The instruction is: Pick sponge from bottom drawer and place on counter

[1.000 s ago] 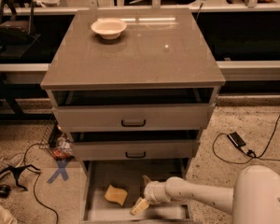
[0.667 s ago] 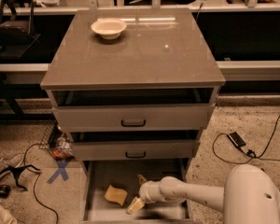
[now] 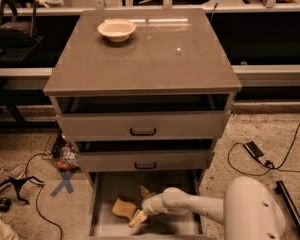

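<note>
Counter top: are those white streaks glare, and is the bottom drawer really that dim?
Camera view: yes, glare streaks the counter by the bowl; the bottom drawer lies in shadow, where the gripper sits beside the sponge.

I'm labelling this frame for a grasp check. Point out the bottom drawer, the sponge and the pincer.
bottom drawer (image 3: 109, 186): camera view, bare floor near its back left.
sponge (image 3: 123, 208): camera view, middle of its top face.
pincer (image 3: 139, 217): camera view, its tip, inside the drawer beside the sponge.
</note>
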Available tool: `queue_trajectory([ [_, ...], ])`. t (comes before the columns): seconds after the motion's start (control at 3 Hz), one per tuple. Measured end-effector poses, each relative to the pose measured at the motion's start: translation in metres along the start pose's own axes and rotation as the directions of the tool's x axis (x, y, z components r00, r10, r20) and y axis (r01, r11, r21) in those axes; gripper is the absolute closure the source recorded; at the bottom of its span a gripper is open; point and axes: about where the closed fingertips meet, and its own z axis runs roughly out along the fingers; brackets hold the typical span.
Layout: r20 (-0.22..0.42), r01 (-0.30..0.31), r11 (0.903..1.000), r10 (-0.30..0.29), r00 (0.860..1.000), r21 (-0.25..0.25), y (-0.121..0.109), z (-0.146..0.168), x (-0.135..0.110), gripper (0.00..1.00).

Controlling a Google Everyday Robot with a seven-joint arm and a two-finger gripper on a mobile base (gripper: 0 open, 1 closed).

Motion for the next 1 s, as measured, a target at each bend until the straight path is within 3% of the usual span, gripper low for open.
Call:
queue_trajectory([
  [0.67,-0.032,0.022,0.9997,-0.022,0.999,-0.013,-0.001,0.046,0.010,0.00],
  [1.0,-0.052,0.029,0.9995,-0.029,0.998,-0.010,0.002,0.057,0.015,0.14],
])
